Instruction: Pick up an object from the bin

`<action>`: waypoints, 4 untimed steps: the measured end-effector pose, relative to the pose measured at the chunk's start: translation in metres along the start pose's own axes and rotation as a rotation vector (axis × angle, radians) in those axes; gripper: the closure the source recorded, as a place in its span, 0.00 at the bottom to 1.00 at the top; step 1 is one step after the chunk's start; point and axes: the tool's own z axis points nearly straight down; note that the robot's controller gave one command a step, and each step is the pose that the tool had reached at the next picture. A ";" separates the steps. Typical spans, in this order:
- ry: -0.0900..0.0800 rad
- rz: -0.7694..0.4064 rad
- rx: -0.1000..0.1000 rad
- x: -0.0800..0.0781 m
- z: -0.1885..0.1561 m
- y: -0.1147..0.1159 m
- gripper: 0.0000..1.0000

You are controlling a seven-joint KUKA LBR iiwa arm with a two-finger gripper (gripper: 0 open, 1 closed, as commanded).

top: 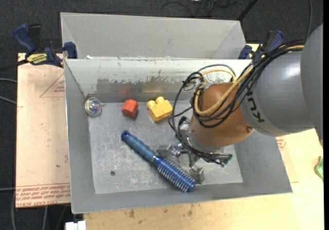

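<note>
gripper [188, 161] sits low at the front of the bin [110, 164], right of centre, above the bristle head of a blue hairbrush [156, 160] lying diagonally on the floor. jaw state: cannot tell. yellow block [160, 108], orange block [130, 108] and shiny ball [93, 106] lie by the back wall.

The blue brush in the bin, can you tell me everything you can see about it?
The blue brush looks like plastic. It has a smooth round handle pointing to the upper left and a wider head with rows of pale bristles at the lower right. It lies flat and slantwise on the bin's grey floor, near the front. The gripper is right at its head; whether it touches the brush cannot be told.
</note>
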 end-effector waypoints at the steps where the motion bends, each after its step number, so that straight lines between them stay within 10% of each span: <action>1: -0.003 -0.257 -0.002 0.001 0.000 0.009 0.00; 2: 0.010 -0.525 -0.013 0.008 -0.106 -0.011 0.00; 3: 0.014 -0.366 -0.020 -0.045 0.008 -0.046 0.00; 4: 0.016 -0.370 -0.018 0.005 -0.062 0.002 0.00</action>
